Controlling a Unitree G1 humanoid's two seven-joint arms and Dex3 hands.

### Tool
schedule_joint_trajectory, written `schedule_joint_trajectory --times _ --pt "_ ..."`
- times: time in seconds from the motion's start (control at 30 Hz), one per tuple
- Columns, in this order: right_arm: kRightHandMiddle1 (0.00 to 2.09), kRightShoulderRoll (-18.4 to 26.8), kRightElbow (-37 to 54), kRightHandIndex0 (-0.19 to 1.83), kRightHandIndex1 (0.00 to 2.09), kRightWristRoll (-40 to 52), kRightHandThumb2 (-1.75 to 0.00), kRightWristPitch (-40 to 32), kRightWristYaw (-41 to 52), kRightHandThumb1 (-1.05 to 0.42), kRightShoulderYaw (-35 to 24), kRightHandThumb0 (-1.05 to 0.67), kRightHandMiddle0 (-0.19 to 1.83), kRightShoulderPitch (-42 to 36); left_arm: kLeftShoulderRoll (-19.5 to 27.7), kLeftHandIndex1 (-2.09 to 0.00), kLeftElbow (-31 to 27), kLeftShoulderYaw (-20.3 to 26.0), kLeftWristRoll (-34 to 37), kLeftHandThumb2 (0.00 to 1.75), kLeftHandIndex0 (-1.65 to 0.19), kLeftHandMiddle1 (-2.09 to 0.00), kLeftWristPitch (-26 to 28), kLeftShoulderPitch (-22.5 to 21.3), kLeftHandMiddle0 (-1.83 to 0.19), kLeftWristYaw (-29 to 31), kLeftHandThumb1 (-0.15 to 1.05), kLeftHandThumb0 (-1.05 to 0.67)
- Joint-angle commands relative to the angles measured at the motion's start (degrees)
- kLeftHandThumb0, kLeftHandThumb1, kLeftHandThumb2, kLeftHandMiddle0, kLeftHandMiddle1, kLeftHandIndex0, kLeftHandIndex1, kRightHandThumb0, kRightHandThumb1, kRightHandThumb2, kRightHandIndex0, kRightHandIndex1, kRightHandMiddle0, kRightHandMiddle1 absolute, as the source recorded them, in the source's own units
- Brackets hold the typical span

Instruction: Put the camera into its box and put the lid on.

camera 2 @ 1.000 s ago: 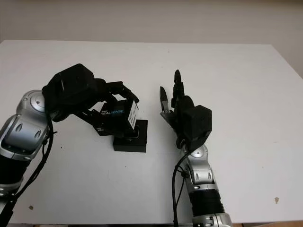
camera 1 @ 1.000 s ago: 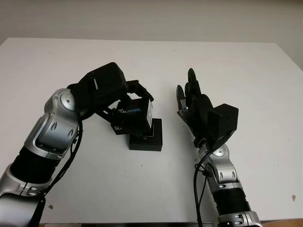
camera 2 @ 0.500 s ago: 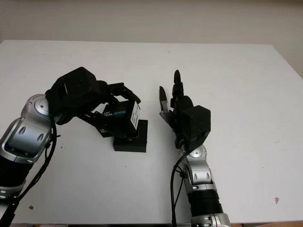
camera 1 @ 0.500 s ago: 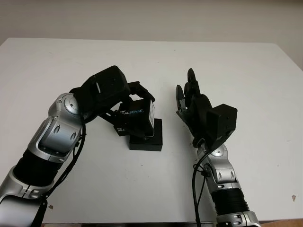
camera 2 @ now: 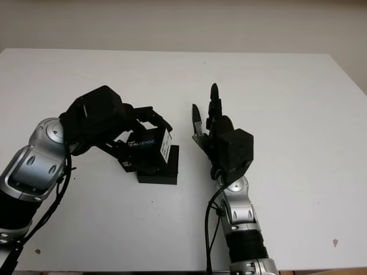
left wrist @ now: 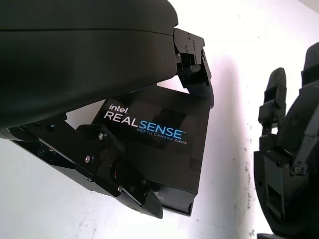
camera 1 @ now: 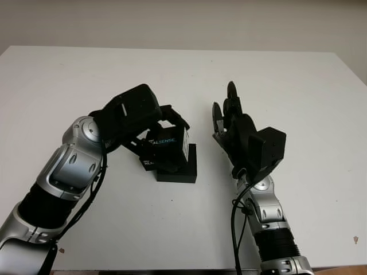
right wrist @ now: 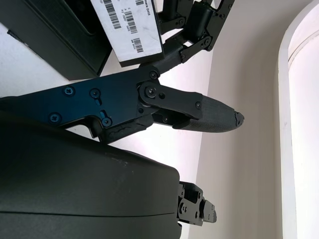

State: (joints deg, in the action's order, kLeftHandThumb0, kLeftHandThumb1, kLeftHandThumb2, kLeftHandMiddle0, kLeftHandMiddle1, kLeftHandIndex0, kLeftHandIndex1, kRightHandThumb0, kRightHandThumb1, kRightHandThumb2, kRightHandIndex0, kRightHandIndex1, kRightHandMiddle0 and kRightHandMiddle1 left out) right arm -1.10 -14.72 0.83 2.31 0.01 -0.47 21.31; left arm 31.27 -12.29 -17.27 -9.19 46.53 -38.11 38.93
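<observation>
**A:** Status: left hand has its fingers clamped on the lid, the black piece printed REALSENSE. It's held tilted, just above and overlapping the far-left part of the box base on the table.

**B:** Camera?

**A:** Can't see it. The lid and the hand cover most of the base opening. I assume it's in the base, but I can't confirm that.

**B:** Right hand?

**A:** Right hand is raised just beside the base on its right, holding nothing, fingers straight and pointing forward. Not touching the base.

**B:** Risks?

**A:** Main one: the lid goes down skewed. It's tilted and offset toward the left hand's side, so one edge could catch the base rim and jam.

**B:** And the base is loose.

**A:** Yes. Nothing braces it. A sideways push from the lid would likely slide it across the table toward the right hand, or tip it.

**B:** Grip?

**A:** In the left wrist view one finger sits on the lid's upper edge and another under its lower corner. If those fingertips hang below the lid's rim, they could pinch between lid and base and block seating.

**B:** Fix?

**A:** Level and centre the lid first, and brace the base with the right hand.
</observation>
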Motion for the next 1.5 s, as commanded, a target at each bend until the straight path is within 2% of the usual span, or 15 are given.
schedule_joint_trajectory --times 0.0,0.17,0.37,0.73,1.1,1.37,1.47 --pt "0.06 -0.4 -0.2 -0.18 0.05 0.0 -0.59 0.7 -0.2 -1.05 0.0 -0.68 -0.16 0.0 -0.2 -1.69 -1.0 0.2 0.4 0.05 -0.36 -1.56 -0.3 0.0 -0.39 -0.1 0.91 -0.12" --pt "0.06 -0.7 0.0 -0.18 0.05 0.1 -0.58 0.6 -0.3 -1.05 0.0 -0.68 -0.16 -0.1 -0.5 -1.74 -1.2 -0.6 0.4 0.05 -0.39 -1.62 0.3 -0.2 -0.41 -0.4 0.90 -0.14" --pt "0.05 -0.9 0.3 -0.19 0.05 0.5 -0.56 -0.1 -0.1 -1.05 -0.1 -0.70 -0.17 -0.2 -1.7 -1.72 -1.6 -1.3 0.1 0.05 -0.41 -1.59 0.4 0.2 -0.41 -1.9 0.90 -0.13" --pt "0.06 -1.0 0.1 -0.18 0.05 0.3 -0.55 -0.1 -0.5 -1.05 -0.1 -0.71 -0.16 -0.2 -3.6 -1.75 -2.3 -3.9 -2.1 0.05 -0.33 -1.66 2.1 0.5 -0.30 -4.8 0.91 -0.12" --pt "0.05 -1.4 0.3 -0.18 0.05 0.4 -0.54 -0.6 -0.8 -1.05 0.0 -0.72 -0.16 -0.3 -4.2 -1.72 -2.0 -5.3 -3.6 0.06 -0.31 -1.61 3.0 1.0 -0.33 -5.7 0.92 -0.11" --pt "0.05 -1.7 -0.2 -0.19 0.05 0.1 -0.54 0.2 -0.9 -1.05 0.1 -0.71 -0.17 0.0 -4.2 -1.75 -5.2 -5.4 -2.3 0.06 -0.31 -1.60 10.5 1.4 -0.31 -4.8 0.94 -0.10" --pt "0.05 -1.8 -0.1 -0.19 0.05 0.0 -0.54 0.0 -0.9 -1.05 0.2 -0.71 -0.17 0.0 -3.4 -1.74 -6.3 -6.0 -2.2 0.06 -0.31 -1.57 10.3 1.8 -0.32 -4.5 0.93 -0.10"
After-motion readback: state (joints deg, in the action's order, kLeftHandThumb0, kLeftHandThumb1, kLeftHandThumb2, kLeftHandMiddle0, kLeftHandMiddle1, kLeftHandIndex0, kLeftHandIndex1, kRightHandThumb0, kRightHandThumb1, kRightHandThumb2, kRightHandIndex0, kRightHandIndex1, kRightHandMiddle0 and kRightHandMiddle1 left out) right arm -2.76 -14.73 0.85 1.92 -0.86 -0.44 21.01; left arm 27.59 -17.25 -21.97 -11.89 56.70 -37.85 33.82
